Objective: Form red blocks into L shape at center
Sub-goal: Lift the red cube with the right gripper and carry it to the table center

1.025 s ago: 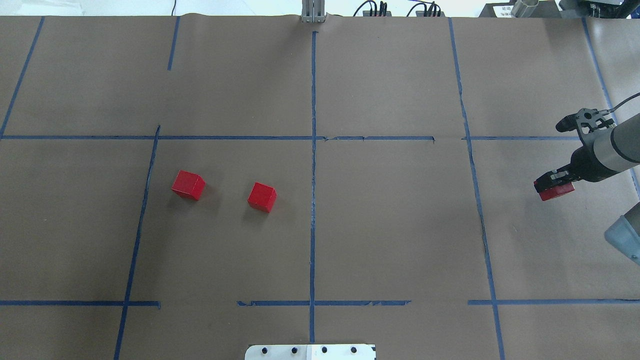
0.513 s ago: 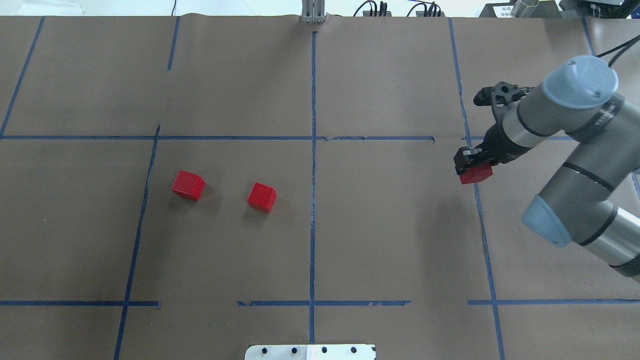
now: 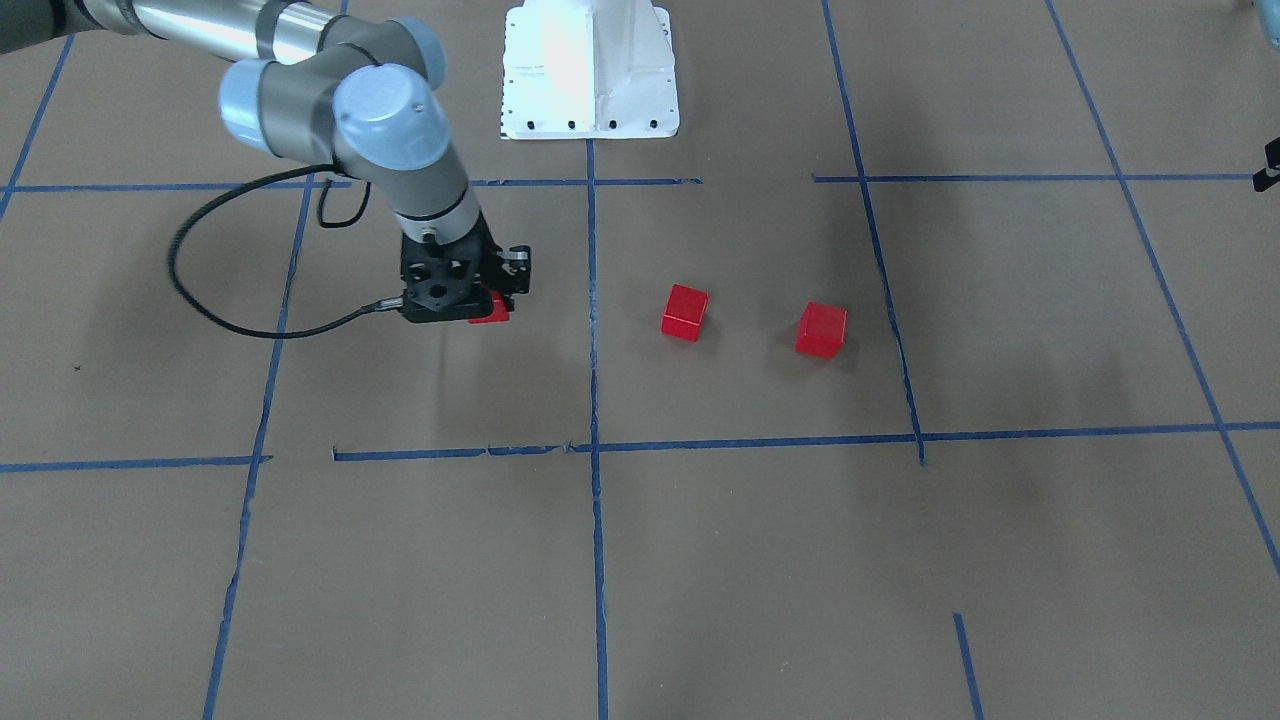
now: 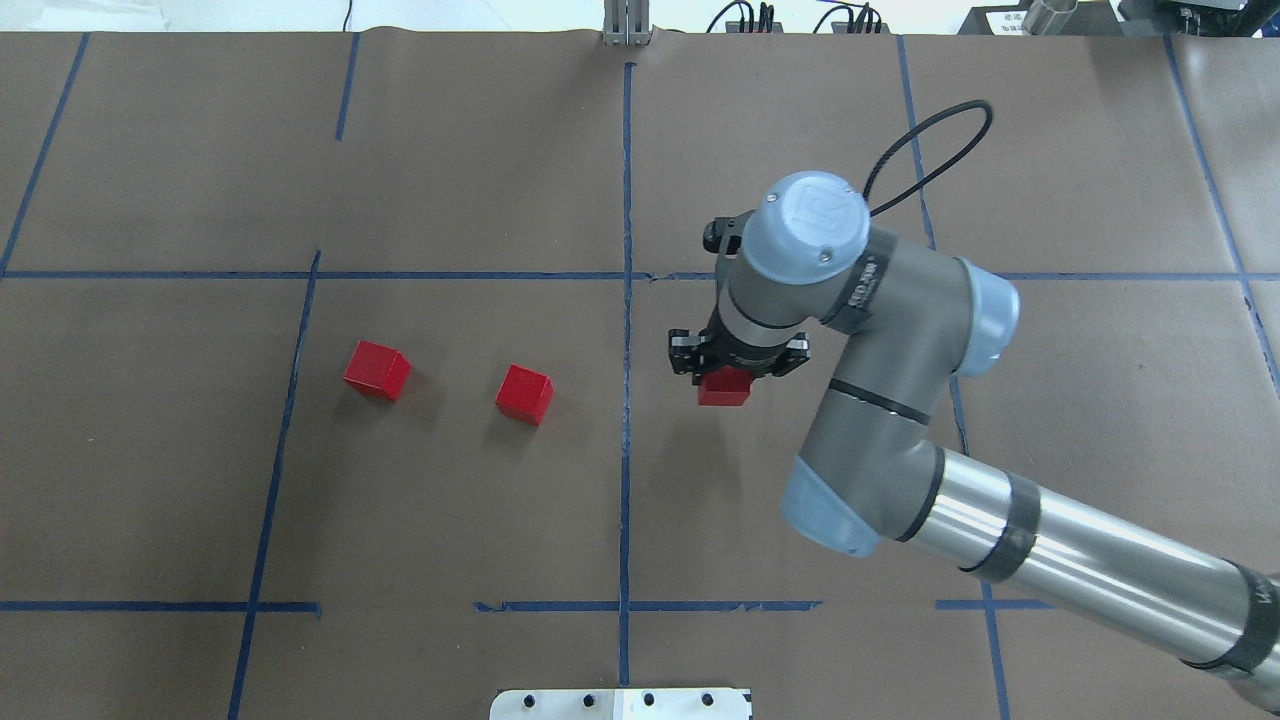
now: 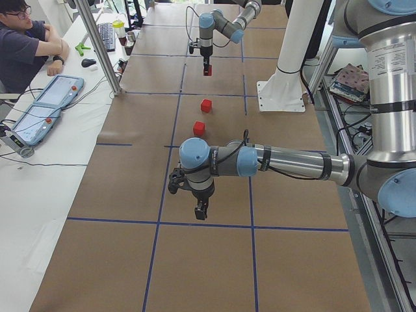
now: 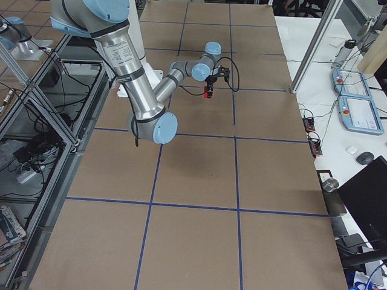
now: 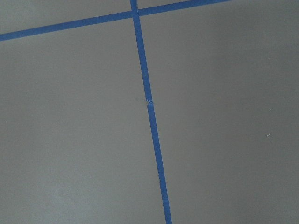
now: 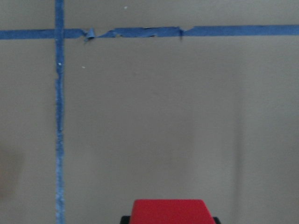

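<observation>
Two red blocks (image 4: 377,370) (image 4: 524,394) lie apart in the left half of the center (image 4: 450,500), the brown square split by a blue tape line (image 4: 625,450). A third red block (image 4: 724,387) hangs just right of that line with my right gripper (image 4: 726,380) shut on it. The front view shows this held block (image 3: 492,308) and both loose ones (image 3: 685,312) (image 3: 821,330). It fills the bottom of the right wrist view (image 8: 168,211). My left gripper (image 5: 201,209) shows only in the left side view, over bare paper, and it is open.
The white robot base (image 3: 590,70) stands at the table's near edge. A black cable (image 3: 200,300) loops from the right wrist. A person (image 5: 26,45) sits at a side table with tablets (image 5: 45,107). The left wrist view shows only paper and tape.
My right arm has swept left from the table's right edge, carrying the red block across the tape border into the centre square's right half. The two loose blocks have not moved.
</observation>
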{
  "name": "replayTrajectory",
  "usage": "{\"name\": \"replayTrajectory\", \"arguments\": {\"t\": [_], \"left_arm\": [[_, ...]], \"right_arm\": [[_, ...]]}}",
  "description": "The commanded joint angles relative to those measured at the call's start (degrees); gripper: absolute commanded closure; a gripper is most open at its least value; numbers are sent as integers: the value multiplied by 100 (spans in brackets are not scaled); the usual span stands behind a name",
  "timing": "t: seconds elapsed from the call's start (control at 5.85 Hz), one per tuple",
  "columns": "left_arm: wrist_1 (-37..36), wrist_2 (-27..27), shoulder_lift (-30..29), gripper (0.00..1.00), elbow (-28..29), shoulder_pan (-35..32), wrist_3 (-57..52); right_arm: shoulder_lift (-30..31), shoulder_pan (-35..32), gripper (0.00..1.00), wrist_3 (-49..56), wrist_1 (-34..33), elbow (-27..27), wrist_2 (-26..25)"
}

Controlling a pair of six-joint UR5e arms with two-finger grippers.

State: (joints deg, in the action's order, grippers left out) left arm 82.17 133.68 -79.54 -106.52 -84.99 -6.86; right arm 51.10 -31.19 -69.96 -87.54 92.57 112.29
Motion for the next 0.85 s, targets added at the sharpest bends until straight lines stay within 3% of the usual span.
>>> {"name": "replayTrajectory", "arguments": {"t": [0.0, 0.34, 0.68], "left_arm": [[1, 0, 0, 0, 0, 0, 0], [1, 0, 0, 0, 0, 0, 0], [-17, 297, 0, 0, 8, 0, 9]], "right_arm": [[-923, 437, 100, -744, -17, -895, -347], [-962, 535, 99, -800, 0, -1038, -471], [-953, 614, 83, -739, 9, -1091, -480]]}}
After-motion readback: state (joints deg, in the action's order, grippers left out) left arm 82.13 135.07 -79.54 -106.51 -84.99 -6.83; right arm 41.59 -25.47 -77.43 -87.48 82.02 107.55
